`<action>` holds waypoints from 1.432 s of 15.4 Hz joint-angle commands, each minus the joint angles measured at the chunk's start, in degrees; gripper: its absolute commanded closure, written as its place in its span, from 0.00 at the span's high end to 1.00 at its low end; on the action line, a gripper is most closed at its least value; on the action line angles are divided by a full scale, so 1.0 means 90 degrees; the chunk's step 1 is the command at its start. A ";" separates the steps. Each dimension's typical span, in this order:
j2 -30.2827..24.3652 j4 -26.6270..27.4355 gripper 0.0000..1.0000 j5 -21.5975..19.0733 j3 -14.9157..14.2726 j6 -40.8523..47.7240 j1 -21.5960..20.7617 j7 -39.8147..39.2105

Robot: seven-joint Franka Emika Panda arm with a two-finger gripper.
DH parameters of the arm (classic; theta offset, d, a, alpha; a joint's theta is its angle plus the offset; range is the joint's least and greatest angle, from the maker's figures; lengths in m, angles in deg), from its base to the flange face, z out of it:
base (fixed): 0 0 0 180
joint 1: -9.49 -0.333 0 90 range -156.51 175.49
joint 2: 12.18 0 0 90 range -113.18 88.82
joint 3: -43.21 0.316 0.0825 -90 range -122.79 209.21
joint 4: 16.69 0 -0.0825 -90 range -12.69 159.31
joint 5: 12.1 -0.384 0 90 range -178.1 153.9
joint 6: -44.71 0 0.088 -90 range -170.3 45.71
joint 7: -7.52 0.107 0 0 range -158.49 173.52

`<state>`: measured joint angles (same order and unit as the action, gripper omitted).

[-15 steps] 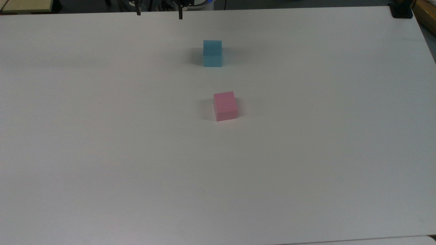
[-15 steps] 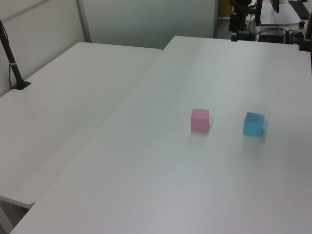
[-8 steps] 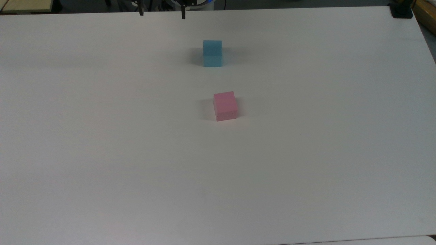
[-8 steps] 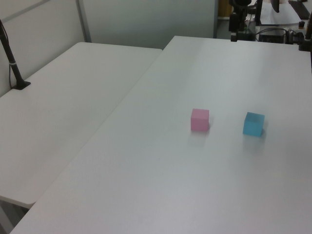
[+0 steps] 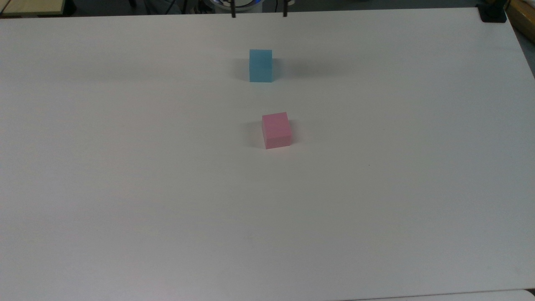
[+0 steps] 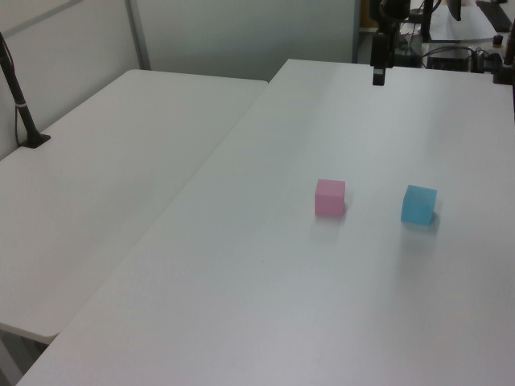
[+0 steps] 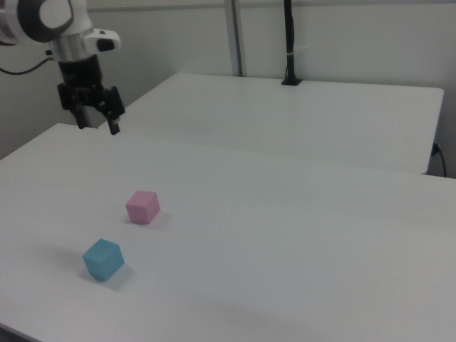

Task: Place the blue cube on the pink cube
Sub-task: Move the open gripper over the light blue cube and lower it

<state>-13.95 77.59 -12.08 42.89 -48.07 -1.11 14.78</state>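
The jaws (image 7: 99, 127) hung wide open and empty, high above the table (image 5: 125, 188). The blue cube (image 5: 260, 65) sat near the pink cube (image 5: 276, 130), apart. An off-centre grasp might knock blue askew.

The blue cube (image 5: 261, 65) is a plain light blue, matte, its top face a shade paler than its front in the top view. The pink cube (image 5: 276, 130) is a plain pale pink, unpatterned. The table (image 5: 125, 188) beneath them is flat white with soft grey shadows beside each cube. The gripper (image 7: 99, 123) is black, hanging from a white arm (image 7: 43, 18) with grey joint rings.
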 commanded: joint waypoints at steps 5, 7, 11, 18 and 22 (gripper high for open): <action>-0.1139 0.1318 1.00 -0.0100 -0.0072 -0.0042 -0.0453 0.0228; -0.1530 0.1904 1.00 -0.0100 -0.0072 -0.0306 -0.0492 0.0237; -0.1912 0.2735 1.00 -0.0100 -0.0072 -0.0531 -0.0493 0.0228; -0.1971 0.4249 1.00 -0.0051 -0.0082 -0.1868 -0.0473 0.0208; -0.1864 0.4923 1.00 -0.0031 -0.0082 -0.2727 -0.0473 0.0208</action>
<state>-29.77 116.53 -12.10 42.90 -66.53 -4.36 15.91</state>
